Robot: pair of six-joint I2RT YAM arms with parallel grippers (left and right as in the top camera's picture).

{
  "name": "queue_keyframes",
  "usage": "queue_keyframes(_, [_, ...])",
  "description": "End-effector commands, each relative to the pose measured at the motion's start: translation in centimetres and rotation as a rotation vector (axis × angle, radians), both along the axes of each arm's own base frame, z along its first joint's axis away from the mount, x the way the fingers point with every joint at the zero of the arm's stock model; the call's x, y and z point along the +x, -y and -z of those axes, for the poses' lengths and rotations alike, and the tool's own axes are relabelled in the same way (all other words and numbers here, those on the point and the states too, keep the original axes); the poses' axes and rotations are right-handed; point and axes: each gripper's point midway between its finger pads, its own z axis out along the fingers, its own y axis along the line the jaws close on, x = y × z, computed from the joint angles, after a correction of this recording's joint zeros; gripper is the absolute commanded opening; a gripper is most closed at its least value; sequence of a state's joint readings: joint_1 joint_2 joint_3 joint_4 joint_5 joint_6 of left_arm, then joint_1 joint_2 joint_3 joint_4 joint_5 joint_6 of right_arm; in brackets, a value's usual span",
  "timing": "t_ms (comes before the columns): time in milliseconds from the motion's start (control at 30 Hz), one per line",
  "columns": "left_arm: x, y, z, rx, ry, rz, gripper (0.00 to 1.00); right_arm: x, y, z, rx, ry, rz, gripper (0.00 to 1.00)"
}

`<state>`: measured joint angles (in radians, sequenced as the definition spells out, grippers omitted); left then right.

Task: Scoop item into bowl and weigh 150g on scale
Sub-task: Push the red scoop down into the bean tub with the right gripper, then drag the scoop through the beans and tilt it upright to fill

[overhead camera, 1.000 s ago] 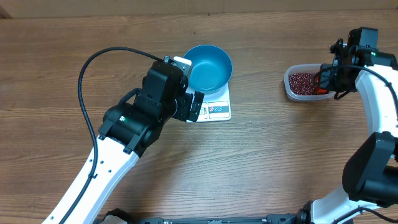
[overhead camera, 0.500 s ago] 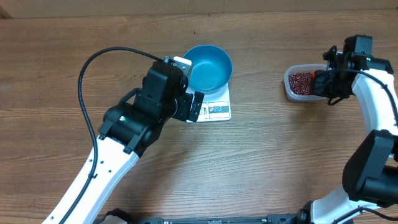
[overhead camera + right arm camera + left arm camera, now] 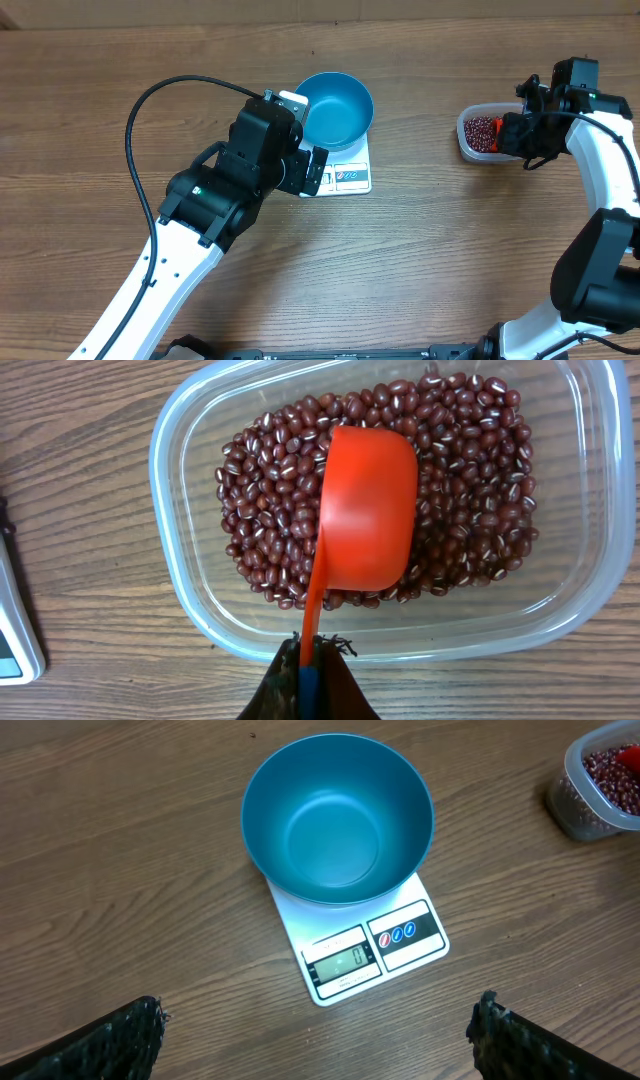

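Observation:
The blue bowl (image 3: 337,107) (image 3: 336,818) stands empty on the white scale (image 3: 351,177) (image 3: 368,955), whose display reads zero. My left gripper (image 3: 318,1038) hovers open above the scale's left edge, fingers wide apart and holding nothing. Dark red beans (image 3: 460,480) (image 3: 483,130) fill a clear tub (image 3: 180,550) (image 3: 466,145) at the right. My right gripper (image 3: 312,660) (image 3: 516,133) is shut on the handle of an orange scoop (image 3: 368,510), whose cup lies on its side on the beans.
The left arm's black cable (image 3: 140,120) loops over the table to the left of the bowl. The right arm (image 3: 610,150) stands along the right edge. Bare wooden table surrounds the scale and tub.
The right gripper has moved left and down over the tub, bringing the scoop onto the beans. The left arm, bowl and scale have not moved.

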<state>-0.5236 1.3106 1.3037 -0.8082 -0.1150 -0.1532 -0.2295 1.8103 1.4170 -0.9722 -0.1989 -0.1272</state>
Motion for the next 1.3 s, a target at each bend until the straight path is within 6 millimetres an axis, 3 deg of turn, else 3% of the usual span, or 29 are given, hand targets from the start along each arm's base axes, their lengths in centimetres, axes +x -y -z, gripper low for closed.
queue_keyframes(0, [0.00,0.10,-1.36,-0.011,0.033,0.017,1.00,-0.14,-0.59,0.52,0.038,-0.010,-0.006,0.04])
queue_keyframes(1267, [0.00,0.10,-1.36,-0.011,0.033,0.017,1.00,0.40,-1.27,0.54,0.081,0.011,-0.022,0.04])
